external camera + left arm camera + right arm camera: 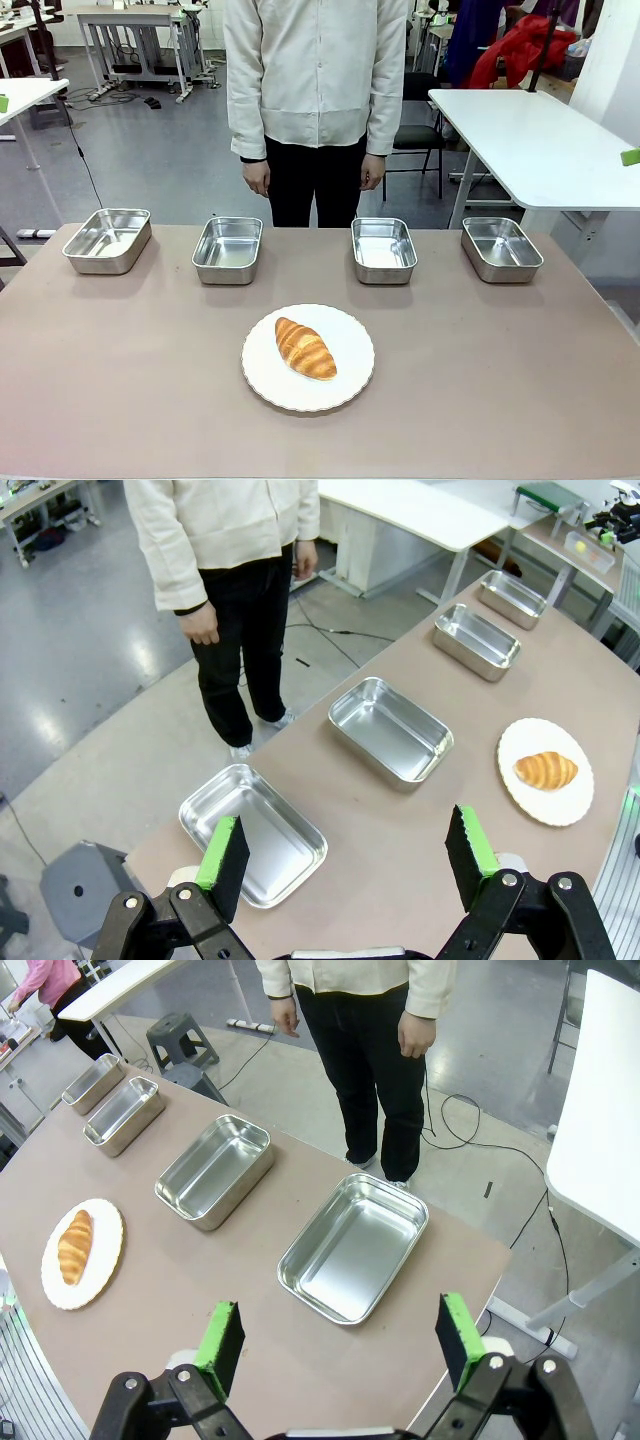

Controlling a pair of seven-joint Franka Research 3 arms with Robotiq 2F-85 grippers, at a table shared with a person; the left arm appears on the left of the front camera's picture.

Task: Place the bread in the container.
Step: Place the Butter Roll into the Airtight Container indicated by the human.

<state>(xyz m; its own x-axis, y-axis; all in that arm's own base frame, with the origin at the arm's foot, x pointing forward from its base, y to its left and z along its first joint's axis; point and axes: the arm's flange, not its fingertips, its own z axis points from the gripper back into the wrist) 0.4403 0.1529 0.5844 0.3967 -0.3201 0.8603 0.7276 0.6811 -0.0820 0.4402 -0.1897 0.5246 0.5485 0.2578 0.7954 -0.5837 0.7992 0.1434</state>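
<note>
Bread (305, 347) lying on plate (350, 385), bare table (500, 390) lying open all round. 4 trays (226, 276) lining far edge, gaps between. Left gripper (345, 842) and right gripper (340, 1328) hanging spread wide, empty.

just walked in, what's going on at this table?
Nothing is being handled yet. The croissant lies on a white plate mid-table, and four empty steel trays sit along the far side, in front of a standing person with arms down. The robot's left hand and right hand hover open above the table, holding nothing.

Left tool (345, 830) and right tool (338, 1308) hover raised, jaws spread wide, empty.
</note>
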